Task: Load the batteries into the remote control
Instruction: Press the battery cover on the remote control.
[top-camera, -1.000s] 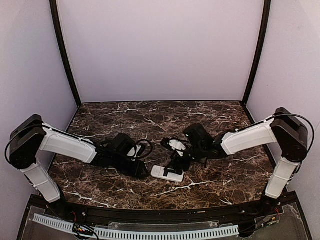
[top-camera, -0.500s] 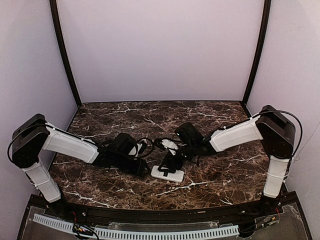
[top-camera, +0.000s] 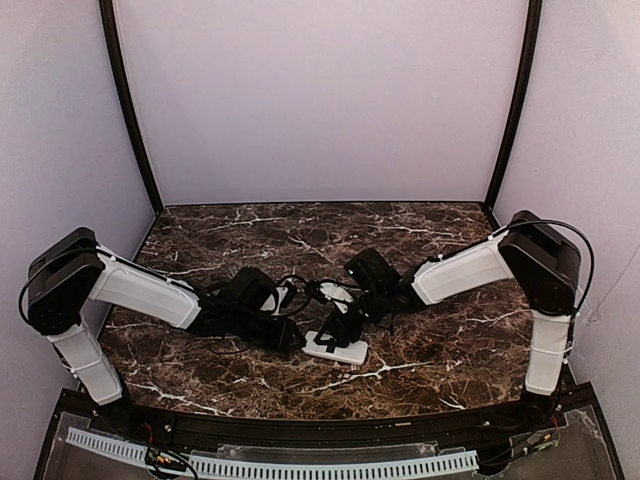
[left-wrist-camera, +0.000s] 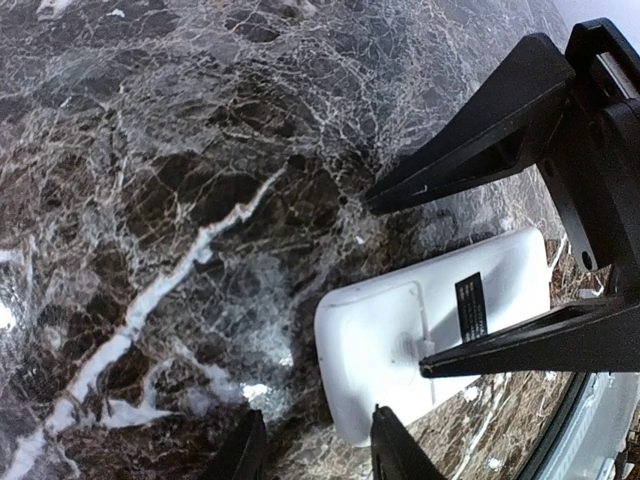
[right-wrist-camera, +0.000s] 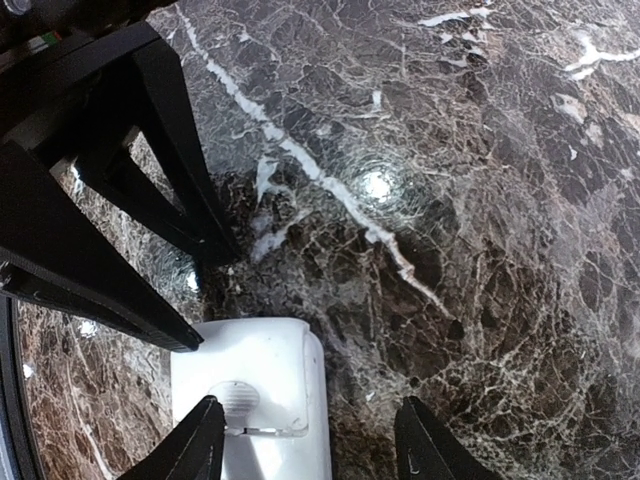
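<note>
Left arm (top-camera: 150, 290) and right arm (top-camera: 465, 270) low, stretched inward, both jaws parted.

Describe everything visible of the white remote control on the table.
The small white rectangular plastic remote control lies flat, back up, on the dark marble table near its front middle. Rounded corners, a small black label and a seam with a round grip show. The open right tool straddles one edge; contact cannot be told.
</note>
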